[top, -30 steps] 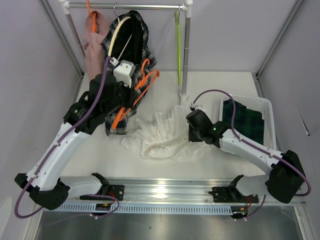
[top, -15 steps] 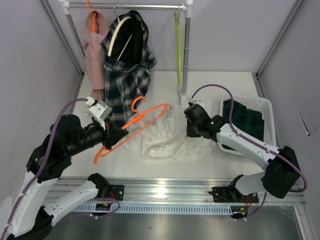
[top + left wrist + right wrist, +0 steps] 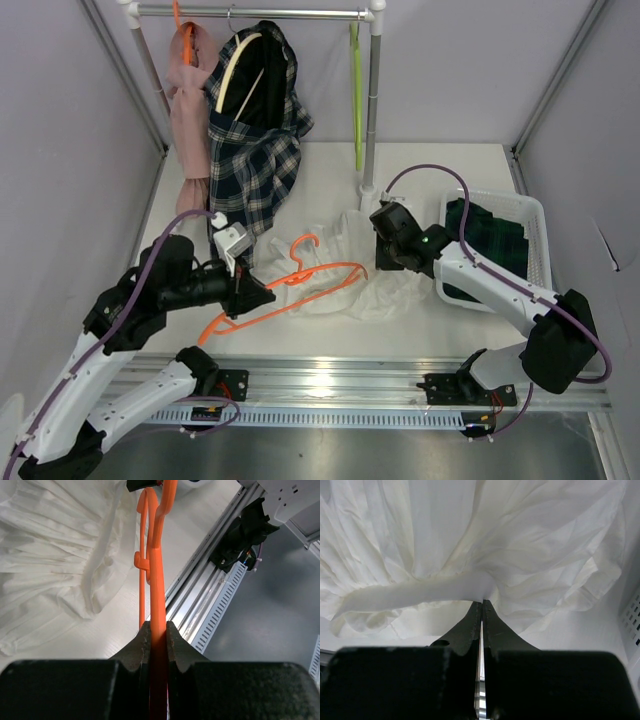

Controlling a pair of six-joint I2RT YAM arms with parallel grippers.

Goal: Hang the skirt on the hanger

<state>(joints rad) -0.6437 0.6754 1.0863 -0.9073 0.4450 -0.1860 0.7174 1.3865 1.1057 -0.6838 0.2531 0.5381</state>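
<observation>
The dark green checked skirt (image 3: 488,248) lies bunched in the white basket (image 3: 541,214) at the table's right edge. Only the top view shows it. The lime-green hanger (image 3: 356,95) hangs on the rail (image 3: 270,13) at the back edge. The right wrist view shows the right gripper (image 3: 481,603) pinched shut on the white ruffled garment (image 3: 470,535). The left wrist view shows the left gripper (image 3: 158,629) squeezing an orange hanger (image 3: 157,575).
</observation>
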